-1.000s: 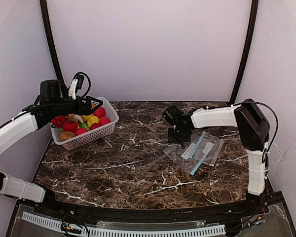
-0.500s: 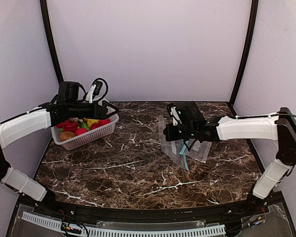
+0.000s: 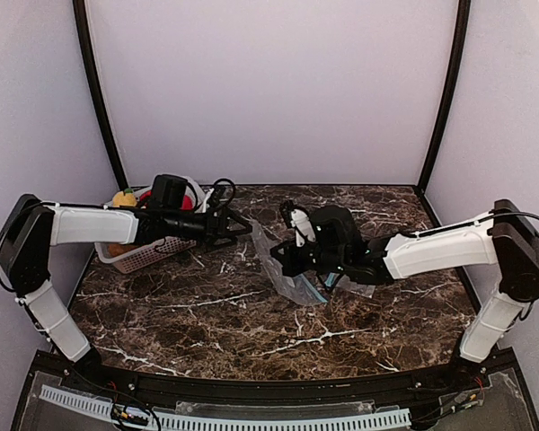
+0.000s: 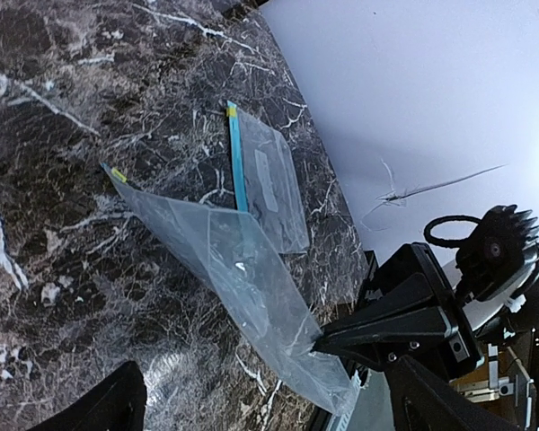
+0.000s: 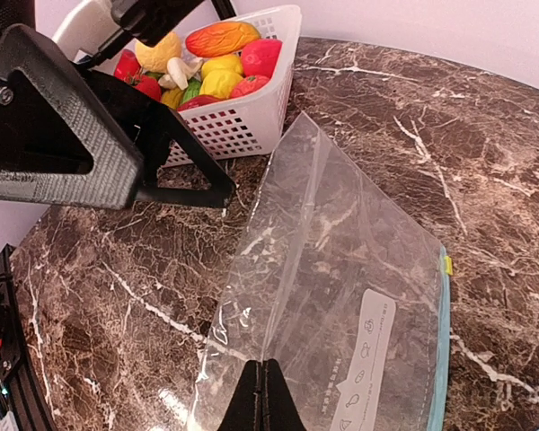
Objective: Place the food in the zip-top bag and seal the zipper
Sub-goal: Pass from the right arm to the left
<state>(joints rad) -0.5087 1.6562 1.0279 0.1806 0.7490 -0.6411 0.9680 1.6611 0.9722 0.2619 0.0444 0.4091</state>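
My right gripper (image 3: 280, 255) is shut on an edge of a clear zip-top bag (image 3: 289, 275) and holds it up off the marble table near the middle; the pinch shows in the right wrist view (image 5: 268, 395). The bag (image 5: 341, 287) hangs tilted, its blue zipper strip (image 5: 438, 359) on the far side from the basket. My left gripper (image 3: 241, 224) is open and empty, close to the bag's left side; the bag also shows in the left wrist view (image 4: 242, 278). The food (image 5: 220, 67), red, yellow, orange and green toys, lies in the white lattice basket (image 5: 242, 121).
The basket (image 3: 148, 258) stands at the back left, partly behind my left arm. A second clear bag with a blue zipper (image 4: 271, 180) lies flat on the table to the right of the held one. Black frame posts stand at the back corners.
My right gripper has lifted the bag and carried it left toward the table's middle. My left arm has swung from over the basket to the right, up to the bag.
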